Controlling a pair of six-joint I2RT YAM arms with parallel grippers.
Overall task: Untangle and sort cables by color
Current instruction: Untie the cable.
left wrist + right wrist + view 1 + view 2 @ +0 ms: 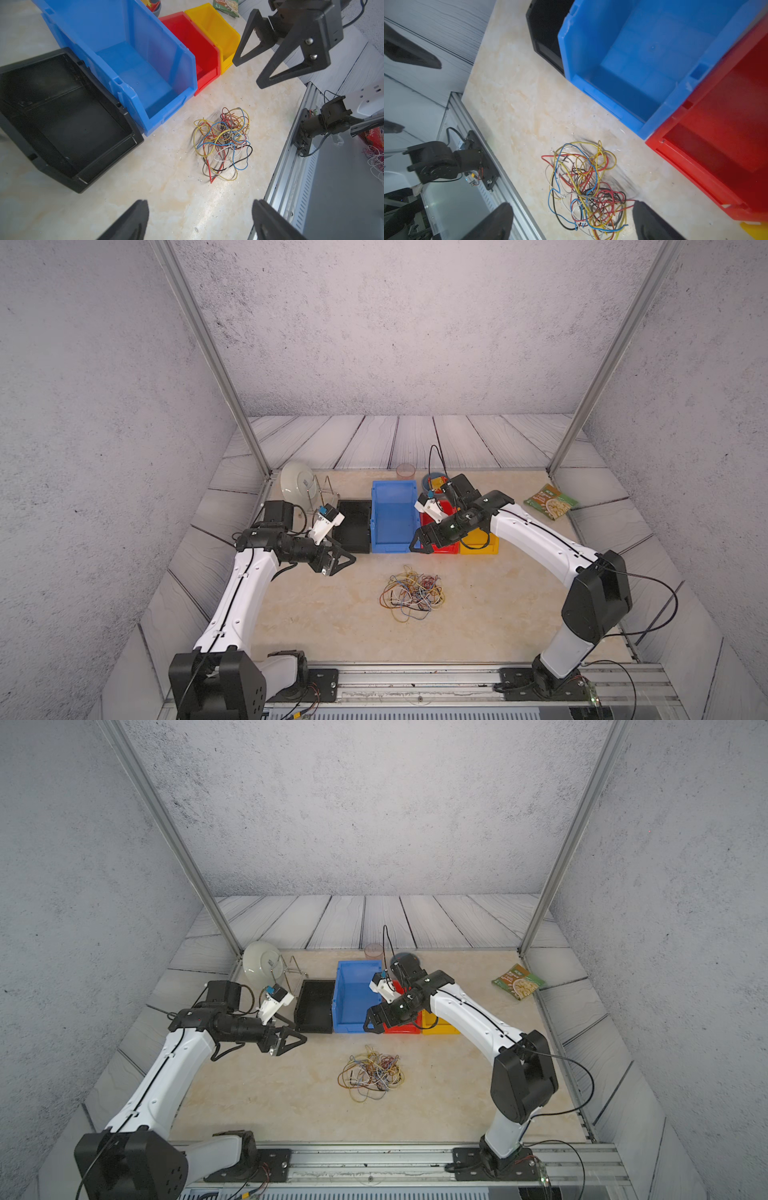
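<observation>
Only wrist-view: cables [223, 143] individually distinct

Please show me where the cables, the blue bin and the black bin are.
cables [412, 592]: in a top view, middle of the tangle.
blue bin [135, 70]: left wrist view, bare inner floor.
black bin [68, 124]: left wrist view, bare inner floor.
</observation>
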